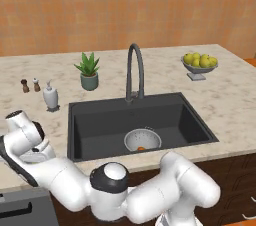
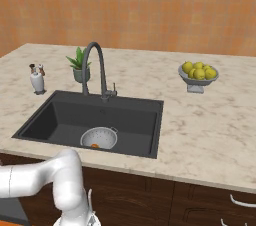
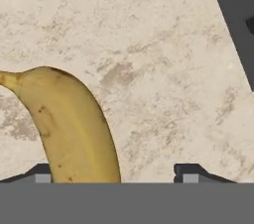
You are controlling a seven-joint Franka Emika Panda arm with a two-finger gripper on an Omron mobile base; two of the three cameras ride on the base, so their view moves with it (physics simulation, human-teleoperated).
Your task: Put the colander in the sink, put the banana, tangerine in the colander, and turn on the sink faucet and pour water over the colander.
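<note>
The yellow banana (image 3: 74,129) lies on the marble counter (image 3: 149,44), seen close up in the hand view. My gripper (image 3: 116,174) hangs just over it, open, jaws wide. The banana's lower end sits between them, close to the left fingertip (image 3: 42,174) and well apart from the right one. The silver colander (image 1: 142,139) (image 2: 99,136) rests at the front of the dark sink (image 1: 100,120) (image 2: 135,115), with the orange tangerine (image 1: 141,148) (image 2: 95,145) inside it. The dark gooseneck sink faucet (image 1: 135,70) (image 2: 95,67) stands behind the basin; no water is visible.
A grey footed bowl of yellow-green fruit (image 1: 200,65) stands at the back right. A potted plant (image 1: 89,72), a white soap dispenser (image 1: 50,96) and two small shakers (image 1: 30,85) are left of the faucet. The sink's dark edge (image 3: 235,20) shows in the hand view.
</note>
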